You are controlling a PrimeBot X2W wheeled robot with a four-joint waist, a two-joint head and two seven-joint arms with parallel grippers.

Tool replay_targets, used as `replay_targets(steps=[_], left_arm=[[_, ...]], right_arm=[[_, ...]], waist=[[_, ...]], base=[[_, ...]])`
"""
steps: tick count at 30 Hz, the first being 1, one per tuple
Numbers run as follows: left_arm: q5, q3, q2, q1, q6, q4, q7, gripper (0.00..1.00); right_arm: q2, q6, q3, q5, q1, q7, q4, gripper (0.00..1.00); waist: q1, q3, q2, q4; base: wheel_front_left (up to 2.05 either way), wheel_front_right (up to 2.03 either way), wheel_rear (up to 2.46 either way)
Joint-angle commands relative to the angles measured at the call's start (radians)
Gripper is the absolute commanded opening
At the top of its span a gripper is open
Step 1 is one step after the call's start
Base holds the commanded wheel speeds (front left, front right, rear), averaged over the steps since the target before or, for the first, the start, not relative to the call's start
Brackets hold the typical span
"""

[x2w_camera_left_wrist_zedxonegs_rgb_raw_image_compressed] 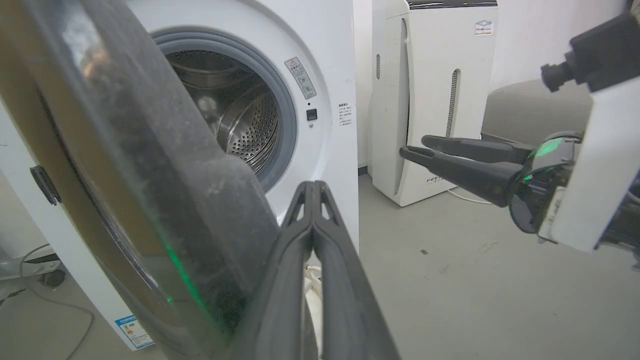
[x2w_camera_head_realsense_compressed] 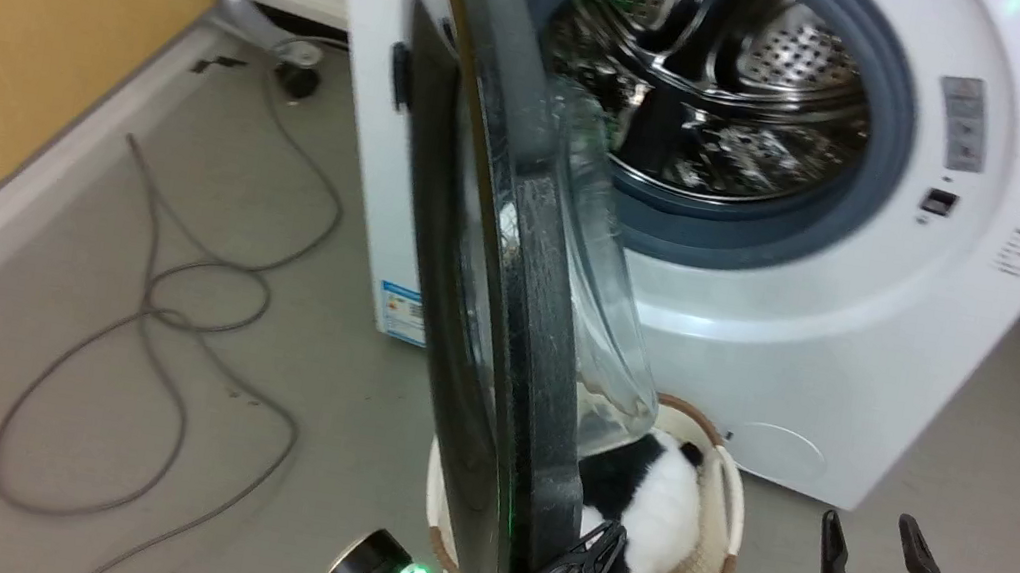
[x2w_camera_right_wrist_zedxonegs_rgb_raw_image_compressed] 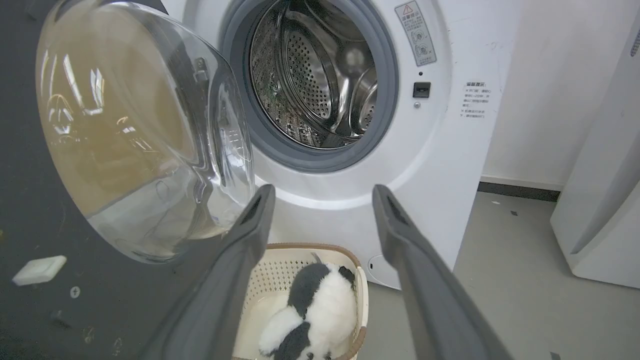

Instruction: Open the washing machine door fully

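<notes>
The left gripper (x2w_camera_left_wrist_zedxonegs_rgb_raw_image_compressed: 313, 187) has its 2 fingers pressed together, just beside the dark rim of the swung-out door (x2w_camera_left_wrist_zedxonegs_rgb_raw_image_compressed: 150, 200). Behind stands the washer (x2w_camera_left_wrist_zedxonegs_rgb_raw_image_compressed: 330, 150) with its steel drum (x2w_camera_left_wrist_zedxonegs_rgb_raw_image_compressed: 245, 125); the right gripper (x2w_camera_left_wrist_zedxonegs_rgb_raw_image_compressed: 414, 145) hangs at right.

We see the glossy black washing machine door (x2w_camera_head_realsense_compressed: 522, 309), clear glass bowl bulging at its centre, standing open roughly square to the white washing machine (x2w_camera_head_realsense_compressed: 811, 372), hinged on its left side.
</notes>
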Motion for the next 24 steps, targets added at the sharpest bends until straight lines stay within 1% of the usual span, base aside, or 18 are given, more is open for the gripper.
replay_targets(steps=[1, 11, 18, 24], left_arm=[[0.002, 0.011, 0.012, 0.004, 0.008, -0.001, -0.004, 0.00], [-0.001, 0.019, 0.043, 0.025, 0.028, -0.047, 0.010, 0.00], [-0.014, 0.054, 0.083, 0.082, 0.071, -0.109, 0.033, 0.00], [-0.033, 0.110, 0.122, 0.118, 0.112, -0.124, 0.042, 0.00]], right_arm=[[0.004, 0.001, 0.002, 0.002, 0.009, -0.004, 0.002, 1.00], [0.004, 0.001, 0.006, 0.011, 0.015, -0.004, 0.006, 1.00], [0.004, 0.001, 0.010, 0.020, 0.016, -0.004, 0.009, 1.00], [0.004, 0.001, 0.012, 0.018, 0.014, -0.004, 0.009, 1.00]], waist=[[0.0000, -0.002, 0.0000, 0.030], [0.0000, 0.001, 0.0000, 0.141], [0.0000, 0.003, 0.0000, 0.205], [0.0000, 0.005, 0.0000, 0.239]], base=[[0.00, 0.00, 0.00], [0.00, 0.00, 0.00], [0.00, 0.00, 0.00], [0.00, 0.00, 0.00]])
